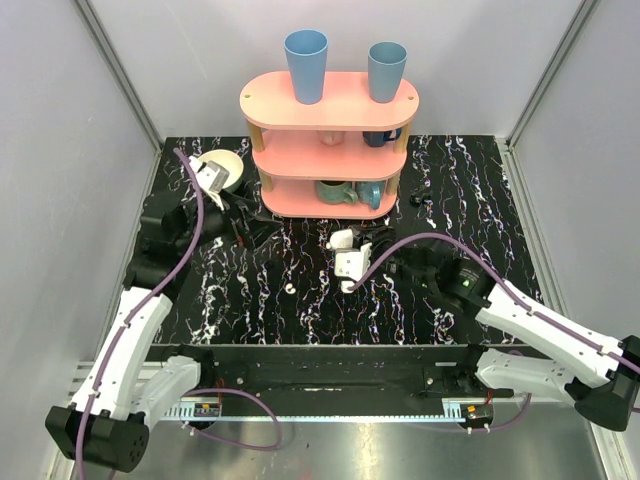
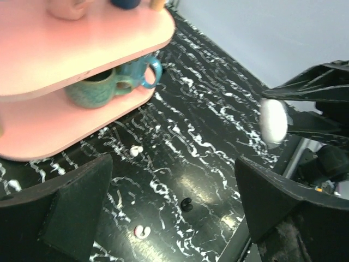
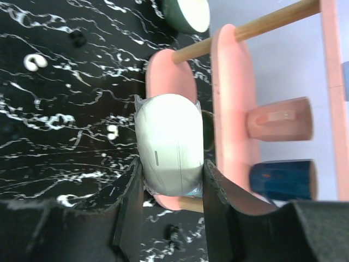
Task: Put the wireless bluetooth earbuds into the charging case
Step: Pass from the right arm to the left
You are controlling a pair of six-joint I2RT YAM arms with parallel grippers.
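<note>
Right gripper (image 3: pixel 172 164) clamps the white case (image 3: pixel 169 131); left gripper (image 2: pixel 172 164) stands wide open; two earbuds (image 2: pixel 136 150) lie on the table (image 2: pixel 218 109)

Left wrist view: charging case (image 2: pixel 272 120) blurred white blob, seam not readable. Right wrist view: its lower end hidden between right fingers (image 3: pixel 128 207). Top view: earbud (image 1: pixel 290 288) tiny white speck only, shape unclear. On worktop (image 2: pixel 218 98), small black object (image 2: pixel 187 204) too small to identify.
</note>
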